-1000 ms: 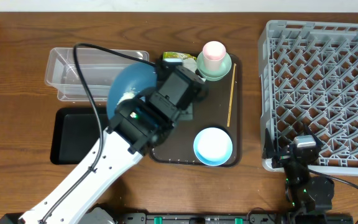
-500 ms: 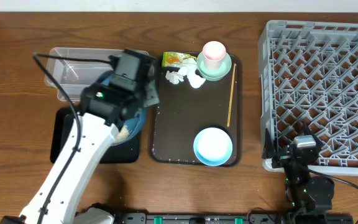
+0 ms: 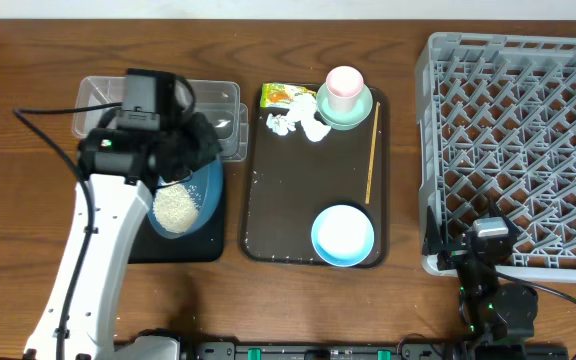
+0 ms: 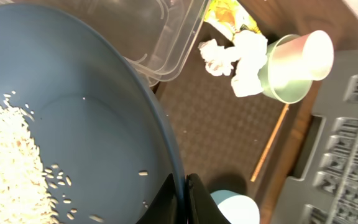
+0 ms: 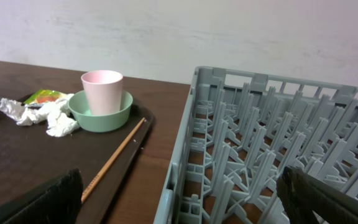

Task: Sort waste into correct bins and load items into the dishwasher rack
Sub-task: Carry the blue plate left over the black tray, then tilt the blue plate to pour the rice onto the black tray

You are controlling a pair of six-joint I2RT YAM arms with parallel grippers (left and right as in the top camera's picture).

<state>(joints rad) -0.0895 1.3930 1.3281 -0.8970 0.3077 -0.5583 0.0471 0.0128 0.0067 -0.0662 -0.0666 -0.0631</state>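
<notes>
While its arm (image 3: 93, 260) spans the black tray (image 3: 196, 248), left end effector (image 4: 182, 190) pinches dark bowl (image 4: 73, 124).

You're looking at a lab-style robot test bench dressed as a kitchen: a wood-grain surface (image 3: 18, 220) against a bare white wall (image 5: 166, 31), a grey dishwasher rack (image 3: 528, 130), a brown serving tray (image 3: 288, 190) of tableware, and a cabled white robot arm (image 3: 93, 260).

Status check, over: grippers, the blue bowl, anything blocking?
Left gripper shut on dark blue bowl rim. Bowl over black tray, rice inside. Right gripper open, by rack. Nothing blocking seen.
</notes>
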